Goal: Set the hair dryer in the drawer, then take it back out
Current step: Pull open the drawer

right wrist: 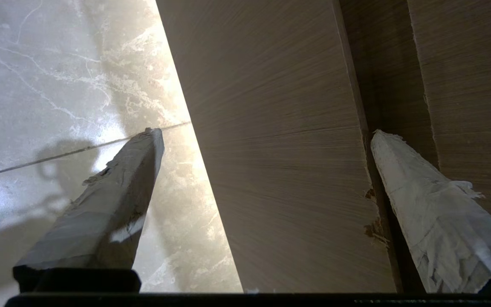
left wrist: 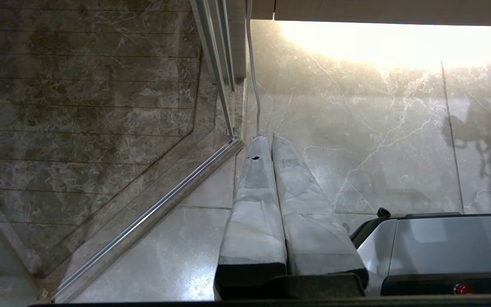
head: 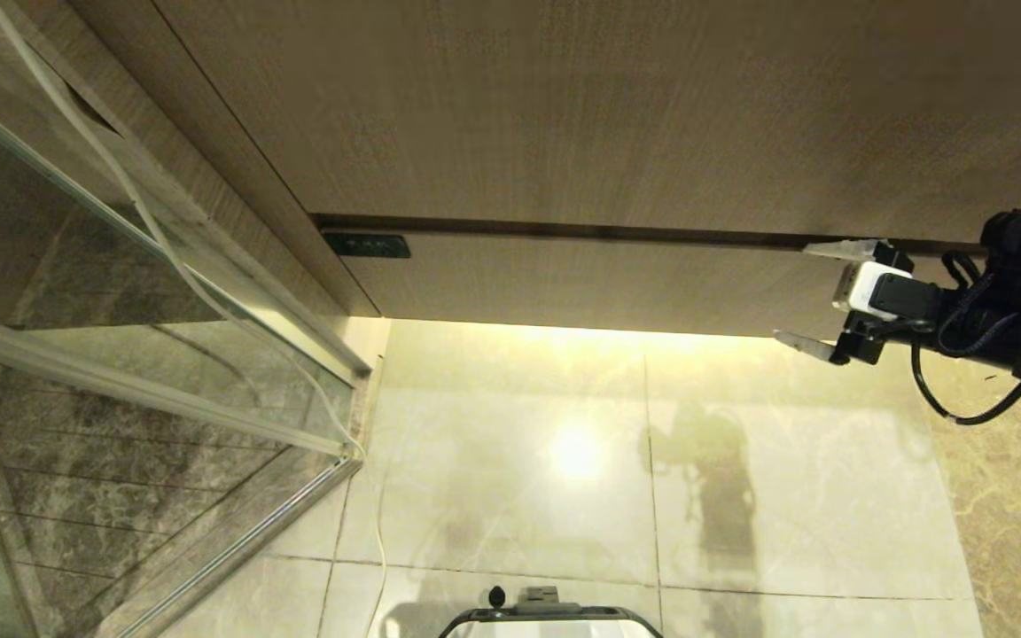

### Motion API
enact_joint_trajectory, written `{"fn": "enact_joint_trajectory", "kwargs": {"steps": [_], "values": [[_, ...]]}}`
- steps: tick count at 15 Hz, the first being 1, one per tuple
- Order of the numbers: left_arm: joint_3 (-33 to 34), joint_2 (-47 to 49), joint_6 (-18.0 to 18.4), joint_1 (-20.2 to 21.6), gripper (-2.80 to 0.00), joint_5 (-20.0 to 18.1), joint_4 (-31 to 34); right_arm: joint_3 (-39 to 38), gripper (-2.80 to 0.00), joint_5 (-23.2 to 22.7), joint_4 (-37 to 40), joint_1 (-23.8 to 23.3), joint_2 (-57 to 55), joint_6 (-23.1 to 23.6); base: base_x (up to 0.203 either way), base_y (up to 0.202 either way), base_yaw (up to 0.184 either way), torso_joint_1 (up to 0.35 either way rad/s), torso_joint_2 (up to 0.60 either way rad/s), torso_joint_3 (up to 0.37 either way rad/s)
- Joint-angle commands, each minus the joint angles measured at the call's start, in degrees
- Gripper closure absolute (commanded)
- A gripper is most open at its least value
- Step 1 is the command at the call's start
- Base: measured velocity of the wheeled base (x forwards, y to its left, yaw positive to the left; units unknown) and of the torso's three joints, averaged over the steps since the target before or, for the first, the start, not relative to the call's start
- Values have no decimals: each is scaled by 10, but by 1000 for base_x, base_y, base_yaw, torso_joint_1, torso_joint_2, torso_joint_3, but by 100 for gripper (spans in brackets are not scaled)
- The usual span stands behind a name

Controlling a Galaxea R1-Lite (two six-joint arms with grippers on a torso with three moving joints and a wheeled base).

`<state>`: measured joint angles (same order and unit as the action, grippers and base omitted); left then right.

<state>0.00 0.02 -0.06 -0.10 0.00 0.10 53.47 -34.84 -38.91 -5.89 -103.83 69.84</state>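
So the drawer (head: 581,279) is a wide, shallow strip of light wood-grain with a flat front and no handle at all. It sits closed, just under a much taller wood panel (head: 608,106), with a thin dark gap running between the two. A warm glow spills from under its bottom edge onto the marble floor (head: 519,461). One drawer, one big panel above it. No hair dryer shows in any of the views.

The right end effector (head: 816,297) is up at the drawer's right end with its fingers spread wide and nothing between them. In the head view one fingertip sits level with the dark gap at the top edge and the other down by the bottom edge, so the drawer front shows between the two. The right wrist view shows the same: one wrapped finger (right wrist: 433,213) over the gap, the other over the floor. I can't tell if either touches the wood.

The left end effector (left wrist: 267,140) hangs low over the floor with its two padded fingers pressed together, holding nothing, next to the robot's base (left wrist: 441,251).

On the left there's a glass shower enclosure (head: 120,292) with a metal frame, and one thin white cord (head: 165,248) trails down along it to the floor.
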Motion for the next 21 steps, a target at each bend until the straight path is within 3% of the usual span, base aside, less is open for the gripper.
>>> {"fn": "enact_joint_trajectory", "kwargs": {"steps": [1,18,21], "values": [[0,0,0,0,0,0,0,19,-280,-2,-3,0,-13,4,0,0,0,0,0,0],[1,0,0,0,0,0,0,35,-280,0,-56,1,-89,3,0,0,0,0,0,0],[1,0,0,0,0,0,0,23,-280,0,-56,1,-88,-15,0,0,0,0,0,0]]}}
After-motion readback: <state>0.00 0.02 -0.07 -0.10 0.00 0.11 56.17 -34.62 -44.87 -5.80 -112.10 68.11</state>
